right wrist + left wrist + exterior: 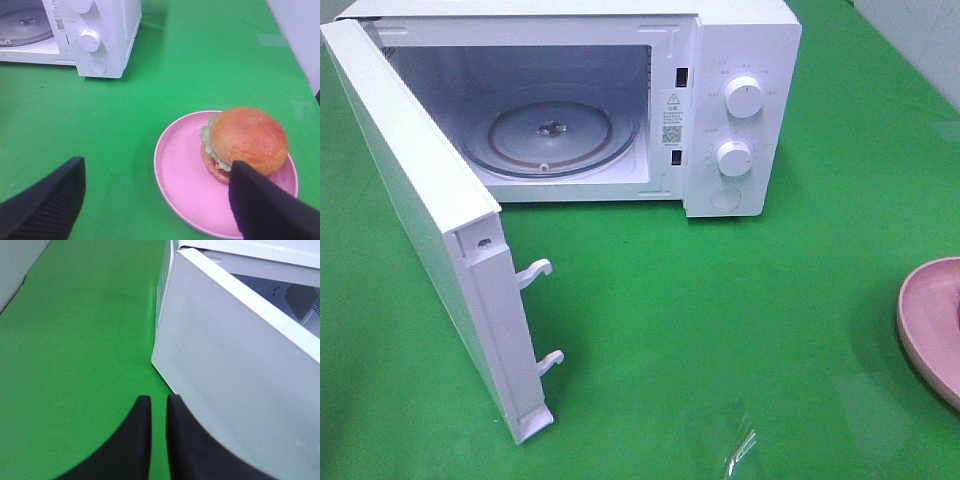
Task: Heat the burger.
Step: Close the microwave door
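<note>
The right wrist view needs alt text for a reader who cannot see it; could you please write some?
A round burger with a golden-brown bun and green lettuce sits on a pink round plate on a green tabletop. The right gripper hangs open above the plate, its black fingers wide apart. Beyond stands a white microwave oven with two knobs.

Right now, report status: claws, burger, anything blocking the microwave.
Left claw shut, empty, beside the open microwave door. Right claw open above the pink plate. Burger on plate, ungrasped. Microwave cavity open, turntable bare.
</note>
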`<state>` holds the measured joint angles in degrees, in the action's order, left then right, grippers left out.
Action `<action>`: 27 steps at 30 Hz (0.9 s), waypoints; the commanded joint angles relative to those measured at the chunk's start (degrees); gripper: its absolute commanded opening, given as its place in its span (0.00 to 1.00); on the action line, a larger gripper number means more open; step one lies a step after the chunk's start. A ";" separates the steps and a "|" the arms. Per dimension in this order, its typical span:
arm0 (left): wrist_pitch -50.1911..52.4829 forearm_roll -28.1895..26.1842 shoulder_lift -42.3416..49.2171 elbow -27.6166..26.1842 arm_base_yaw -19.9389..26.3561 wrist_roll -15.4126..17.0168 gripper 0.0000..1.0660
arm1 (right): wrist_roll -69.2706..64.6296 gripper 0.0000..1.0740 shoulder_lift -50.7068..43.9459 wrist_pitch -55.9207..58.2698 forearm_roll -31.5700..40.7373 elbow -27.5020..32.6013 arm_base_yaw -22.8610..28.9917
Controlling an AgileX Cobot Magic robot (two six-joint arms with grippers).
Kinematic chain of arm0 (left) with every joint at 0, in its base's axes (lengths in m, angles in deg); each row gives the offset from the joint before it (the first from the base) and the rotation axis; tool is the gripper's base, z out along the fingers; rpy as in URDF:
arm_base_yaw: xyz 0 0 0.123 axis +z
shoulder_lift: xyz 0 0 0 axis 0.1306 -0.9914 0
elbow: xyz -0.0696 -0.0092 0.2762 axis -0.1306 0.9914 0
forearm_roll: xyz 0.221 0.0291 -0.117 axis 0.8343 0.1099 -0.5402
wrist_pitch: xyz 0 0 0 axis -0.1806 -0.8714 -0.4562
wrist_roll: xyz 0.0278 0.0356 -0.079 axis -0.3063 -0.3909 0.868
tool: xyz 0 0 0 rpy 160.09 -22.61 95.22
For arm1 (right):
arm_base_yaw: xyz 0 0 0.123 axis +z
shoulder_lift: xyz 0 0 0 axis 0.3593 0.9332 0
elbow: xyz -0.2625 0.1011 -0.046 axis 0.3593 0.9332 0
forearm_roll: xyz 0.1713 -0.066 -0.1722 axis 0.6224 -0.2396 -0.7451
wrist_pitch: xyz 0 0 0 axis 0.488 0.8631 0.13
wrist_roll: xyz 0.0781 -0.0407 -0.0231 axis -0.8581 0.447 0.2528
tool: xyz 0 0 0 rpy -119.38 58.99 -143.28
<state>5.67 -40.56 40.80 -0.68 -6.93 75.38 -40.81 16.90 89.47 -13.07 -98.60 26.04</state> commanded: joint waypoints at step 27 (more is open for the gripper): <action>60.50 2.75 -23.72 17.59 0.17 -1.83 0.00 | 0.40 0.70 -1.55 -0.63 -0.06 0.23 -0.29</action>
<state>64.06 -38.10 17.02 16.79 -6.93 73.08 -40.81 16.90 89.47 -13.07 -98.60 26.04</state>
